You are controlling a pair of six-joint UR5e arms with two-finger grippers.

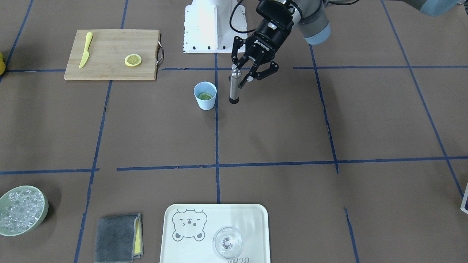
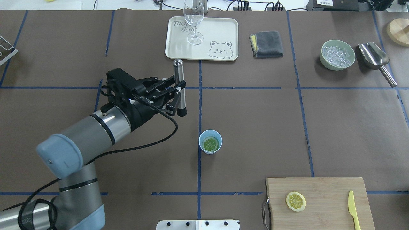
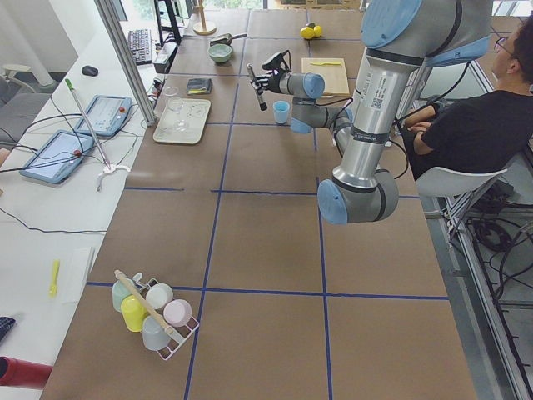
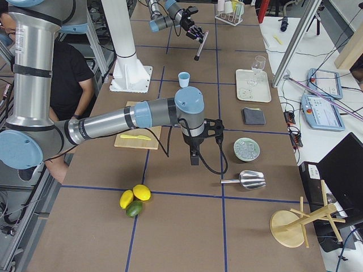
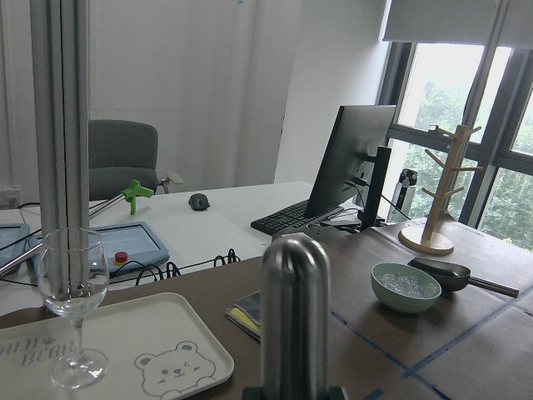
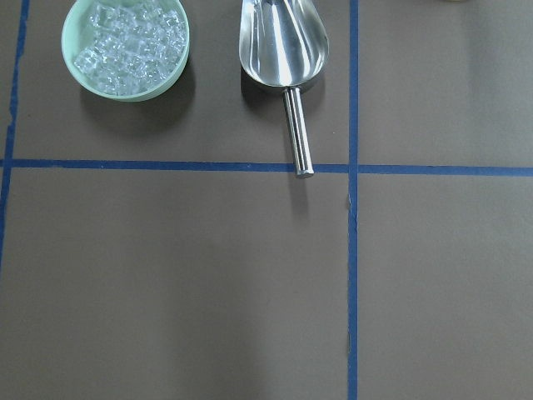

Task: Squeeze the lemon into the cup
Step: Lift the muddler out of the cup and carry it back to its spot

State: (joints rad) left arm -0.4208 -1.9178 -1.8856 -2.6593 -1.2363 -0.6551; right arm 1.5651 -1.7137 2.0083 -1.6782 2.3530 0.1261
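The light-blue cup (image 1: pixel 206 104) stands near the table's middle, with a lemon slice (image 1: pixel 205 96) lying flat inside it. In the overhead view the cup (image 2: pixel 201 142) and the slice (image 2: pixel 211 144) show clearly. A second, yellow slice (image 2: pixel 295 201) lies on the wooden cutting board (image 2: pixel 326 191). My left gripper (image 1: pixel 240 75) is shut on a metal muddler (image 1: pixel 234 87), held nearly upright beside the cup, apart from it. The muddler's rounded top (image 5: pixel 296 308) shows in the left wrist view. My right gripper (image 4: pixel 194 154) hangs over the table near the ice bowl; it is open.
A yellow plastic knife (image 2: pixel 353 209) lies on the board. A tray (image 2: pixel 223 28) holds a clear glass (image 2: pixel 194 19). A grey cloth (image 2: pixel 266 44), a green bowl of ice (image 6: pixel 125 46) and a metal scoop (image 6: pixel 283 50) lie at the far side.
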